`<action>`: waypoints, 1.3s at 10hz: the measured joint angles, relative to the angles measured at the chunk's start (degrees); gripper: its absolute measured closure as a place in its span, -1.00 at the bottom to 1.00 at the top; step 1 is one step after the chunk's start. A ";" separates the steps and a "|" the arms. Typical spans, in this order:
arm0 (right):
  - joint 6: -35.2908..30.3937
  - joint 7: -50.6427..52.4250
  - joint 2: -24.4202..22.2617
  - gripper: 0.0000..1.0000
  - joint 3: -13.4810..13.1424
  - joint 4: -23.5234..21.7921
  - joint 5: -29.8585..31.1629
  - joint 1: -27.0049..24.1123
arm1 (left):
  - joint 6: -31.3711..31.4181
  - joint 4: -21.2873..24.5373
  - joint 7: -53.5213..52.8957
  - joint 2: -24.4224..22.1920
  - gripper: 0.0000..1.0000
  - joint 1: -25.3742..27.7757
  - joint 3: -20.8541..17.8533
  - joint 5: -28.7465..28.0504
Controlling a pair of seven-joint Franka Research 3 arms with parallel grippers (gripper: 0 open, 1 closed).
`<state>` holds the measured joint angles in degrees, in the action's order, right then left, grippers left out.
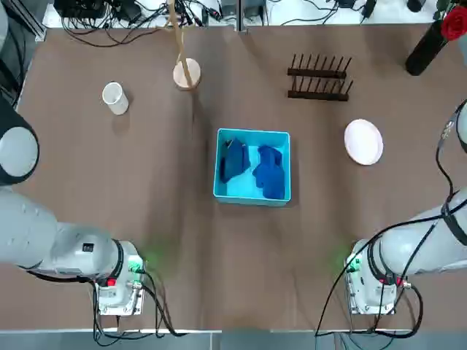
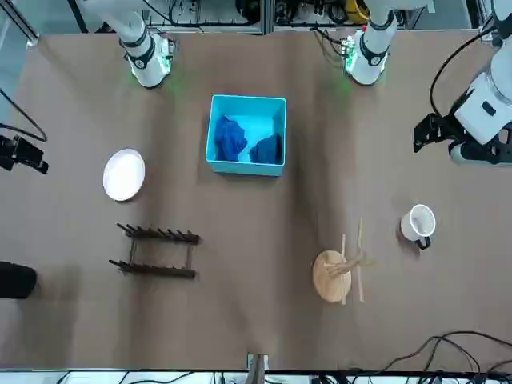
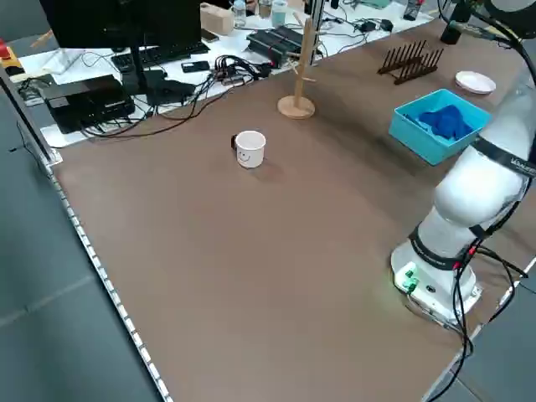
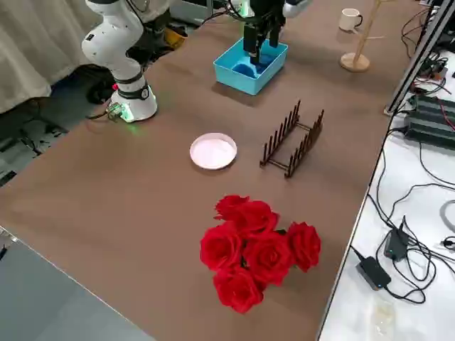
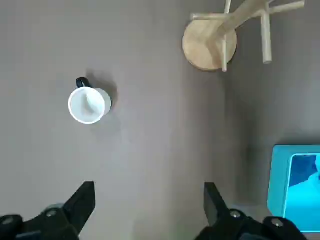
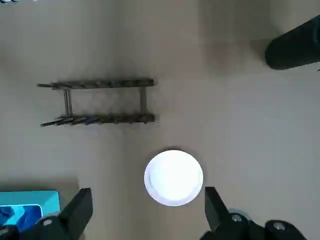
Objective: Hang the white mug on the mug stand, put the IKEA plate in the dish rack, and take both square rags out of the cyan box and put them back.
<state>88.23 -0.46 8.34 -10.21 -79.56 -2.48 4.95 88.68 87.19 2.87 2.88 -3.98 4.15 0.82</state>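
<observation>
The white mug (image 1: 114,97) stands upright at the far left of the table, with the light wooden mug stand (image 1: 186,73) to its right. At mid-table sits the cyan box (image 1: 221,191) with both dark blue square rags (image 1: 233,160) (image 1: 270,173) inside it. The dark dish rack (image 1: 318,76) stands at the far right, and the IKEA plate (image 1: 363,141) lies flat in front of it. My left gripper (image 5: 147,205) hangs open, high above the table, nearer me than the mug (image 5: 89,104). My right gripper (image 6: 147,210) hangs open high over the plate (image 6: 173,177). Neither holds anything.
A dark vase (image 1: 427,47) with red roses (image 4: 256,249) stands at the far right corner. Cables and electronics (image 1: 109,14) lie beyond the far edge. Both arm bases (image 1: 120,288) (image 1: 372,288) sit at the near edge.
</observation>
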 joint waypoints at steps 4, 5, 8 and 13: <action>0.95 0.00 1.61 -0.98 -0.06 -0.16 0.02 0.01 | 0.04 -0.19 0.09 -0.16 -0.90 0.04 -1.82 -0.50; 0.96 0.00 1.62 -0.98 -0.08 -0.13 0.02 0.00 | -0.09 0.04 -0.23 -0.01 -0.89 0.08 -5.18 -0.57; 0.43 0.00 1.60 -0.98 -0.02 0.13 0.01 0.06 | 6.59 6.18 -5.32 2.56 -0.89 0.79 -12.19 -0.55; 0.74 -0.65 3.37 -0.98 0.30 -0.89 -0.45 3.34 | 31.56 22.65 -14.44 11.39 -0.95 1.17 -20.98 -0.53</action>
<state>88.97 -1.11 11.71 -9.91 -80.45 -2.93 8.29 120.24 109.84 -11.57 14.27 -2.81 -16.83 0.29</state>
